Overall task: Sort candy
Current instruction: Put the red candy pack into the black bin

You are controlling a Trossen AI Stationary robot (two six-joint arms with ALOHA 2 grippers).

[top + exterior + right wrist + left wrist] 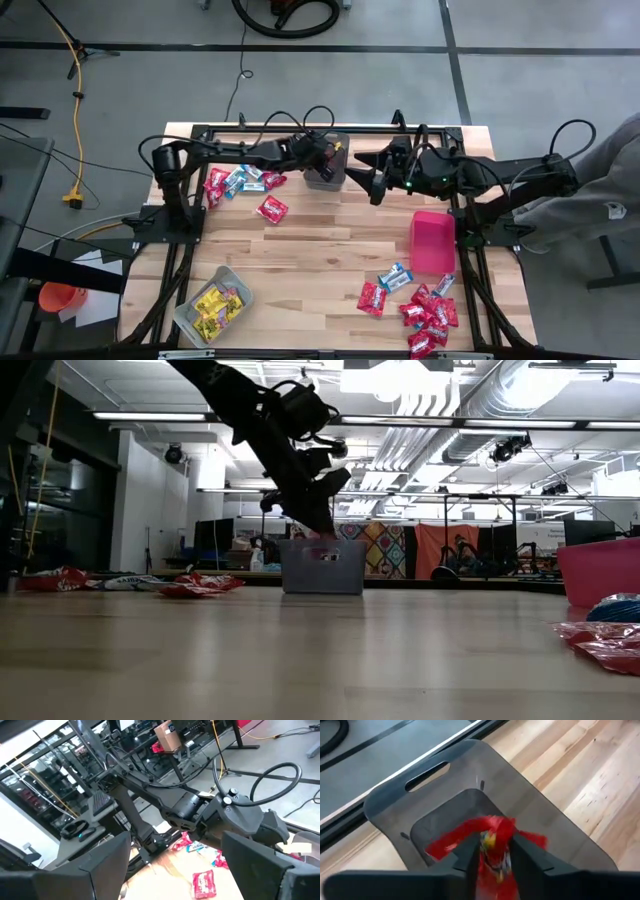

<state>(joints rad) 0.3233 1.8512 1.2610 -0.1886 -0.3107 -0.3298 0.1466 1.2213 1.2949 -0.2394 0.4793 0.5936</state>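
Observation:
My left gripper (325, 158) hangs over the dark grey bin (327, 172) at the table's far edge, shut on a red candy packet (492, 837). In the low view the left gripper (322, 530) points down just above the bin's rim (322, 544). My right gripper (368, 175) waits open just right of that bin, its fingers spread wide in its wrist view (175, 875). Loose candy lies in a far-left pile (235, 182), as a single red packet (272, 208), and in a near-right pile (425, 310). My left gripper pinches the red candy packet between its two fingers (470, 852), coming from above and pointing down into the bin. The fingers sit near the packet's middle (492, 850), and its crumpled red ends (445, 845) stick out to both sides. The packet is lifted clear above the bin's floor.
A red bin (432, 240) stands on the table's right side. A clear grey bin (213, 305) with yellow packets sits at the near-left corner. Bare wood lies open in the table's middle (320, 250). A person's grey trouser leg shows at the right edge.

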